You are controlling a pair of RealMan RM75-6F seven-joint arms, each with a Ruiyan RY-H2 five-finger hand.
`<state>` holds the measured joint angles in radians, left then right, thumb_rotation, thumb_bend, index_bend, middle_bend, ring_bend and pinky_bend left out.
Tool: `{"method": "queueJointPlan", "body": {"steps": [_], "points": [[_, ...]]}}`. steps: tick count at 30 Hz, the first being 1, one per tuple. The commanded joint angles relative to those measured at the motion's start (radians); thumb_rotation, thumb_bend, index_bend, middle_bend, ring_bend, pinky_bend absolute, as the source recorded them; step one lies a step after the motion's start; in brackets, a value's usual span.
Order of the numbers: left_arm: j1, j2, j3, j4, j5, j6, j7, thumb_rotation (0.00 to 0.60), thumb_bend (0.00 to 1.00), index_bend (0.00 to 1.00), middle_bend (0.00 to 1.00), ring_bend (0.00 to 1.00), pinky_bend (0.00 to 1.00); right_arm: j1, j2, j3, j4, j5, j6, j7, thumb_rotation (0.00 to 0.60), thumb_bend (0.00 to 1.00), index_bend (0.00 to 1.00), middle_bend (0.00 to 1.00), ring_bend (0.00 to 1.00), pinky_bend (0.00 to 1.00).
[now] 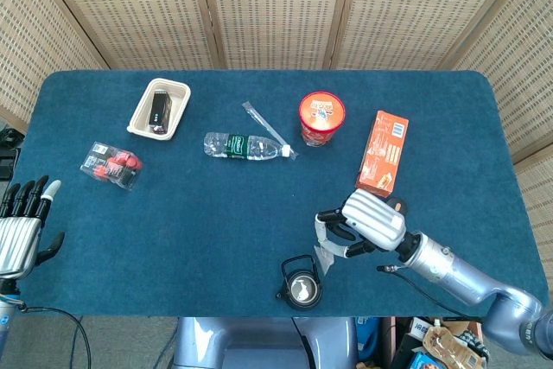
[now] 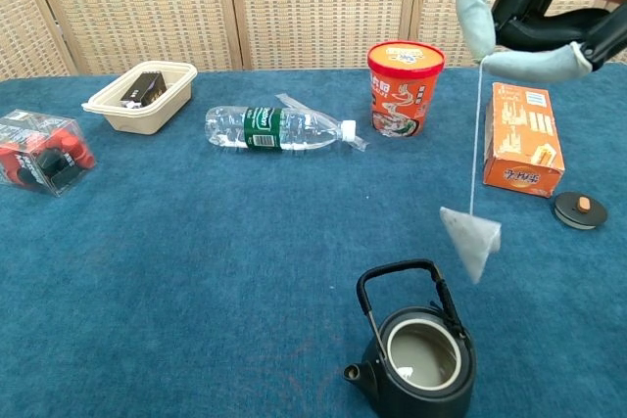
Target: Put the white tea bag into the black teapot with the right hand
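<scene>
No text, brand or number is legible in either view. The printing on the orange box (image 2: 523, 140), the red cup (image 2: 402, 88) and the bottle label (image 2: 263, 128) is too small to read.

right hand (image 1: 371, 222) holds white tea bag (image 1: 324, 257) | bag just beside black teapot (image 1: 302, 287) | left hand (image 1: 22, 231) fingers apart

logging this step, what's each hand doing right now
Left hand: open, holding nothing.
Right hand: holds the white tea bag by its string.
</scene>
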<state>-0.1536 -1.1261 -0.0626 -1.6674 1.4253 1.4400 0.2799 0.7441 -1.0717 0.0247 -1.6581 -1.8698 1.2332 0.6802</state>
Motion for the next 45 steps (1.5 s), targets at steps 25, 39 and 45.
{"method": "queueJointPlan", "body": {"steps": [25, 39, 45], "points": [[0.002, -0.004, 0.004, 0.005, 0.002, -0.002, -0.004, 0.6, 0.37, 0.03, 0.0, 0.0, 0.0, -0.029, 0.008, -0.072, -0.065, -0.079, 0.06, -0.054, 0.6, 0.68, 0.68, 0.97, 0.99, 1.0], [0.008, -0.008, 0.01, 0.013, 0.002, -0.001, -0.013, 0.6, 0.37, 0.03, 0.0, 0.0, 0.0, -0.025, -0.035, -0.108, -0.061, -0.109, 0.042, -0.066, 0.6, 0.68, 0.68, 0.97, 0.99, 1.0], [0.01, -0.007, 0.01, 0.018, 0.001, -0.001, -0.018, 0.6, 0.37, 0.03, 0.0, 0.0, 0.0, -0.023, -0.073, -0.122, -0.033, -0.097, 0.026, -0.045, 0.6, 0.68, 0.68, 0.97, 0.99, 1.0]]}}
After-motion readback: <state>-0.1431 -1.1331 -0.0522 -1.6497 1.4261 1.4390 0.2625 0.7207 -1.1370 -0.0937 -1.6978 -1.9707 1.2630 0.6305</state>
